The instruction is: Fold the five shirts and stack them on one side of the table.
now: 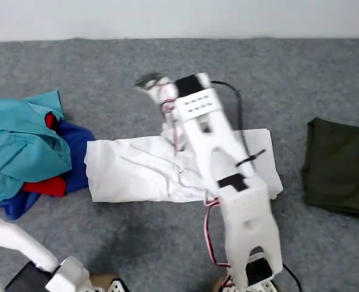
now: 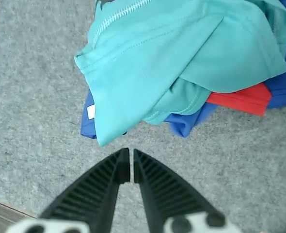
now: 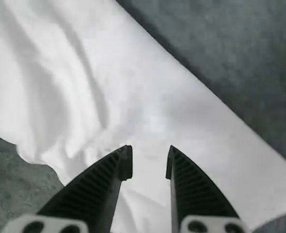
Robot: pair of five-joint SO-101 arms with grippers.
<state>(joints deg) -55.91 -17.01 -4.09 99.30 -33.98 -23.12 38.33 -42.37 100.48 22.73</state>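
Five shirts lie here: teal shirt (image 1: 21, 146), red shirt (image 1: 45, 185) and blue shirt (image 1: 79, 146) heaped at left, white shirt (image 1: 137, 170) spread at centre, dark green shirt (image 1: 341, 167) folded at right. Left jaws are pressed together near the heap; right jaws stand spread over the white shirt. Grey surface (image 1: 106, 79), white wall (image 1: 179, 18) behind.

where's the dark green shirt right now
In the high view, the dark green folded shirt lies at the right edge, apart from the flat white shirt.

Plain white shirt (image 3: 148, 97) beneath black ribbed right gripper (image 3: 149, 155); teal shirt (image 2: 182, 53), red shirt (image 2: 240, 99) and blue shirt (image 2: 184, 125) ahead of black left gripper (image 2: 131, 158); dark green shirt (image 1: 341, 167); speckled grey table (image 1: 106, 79).
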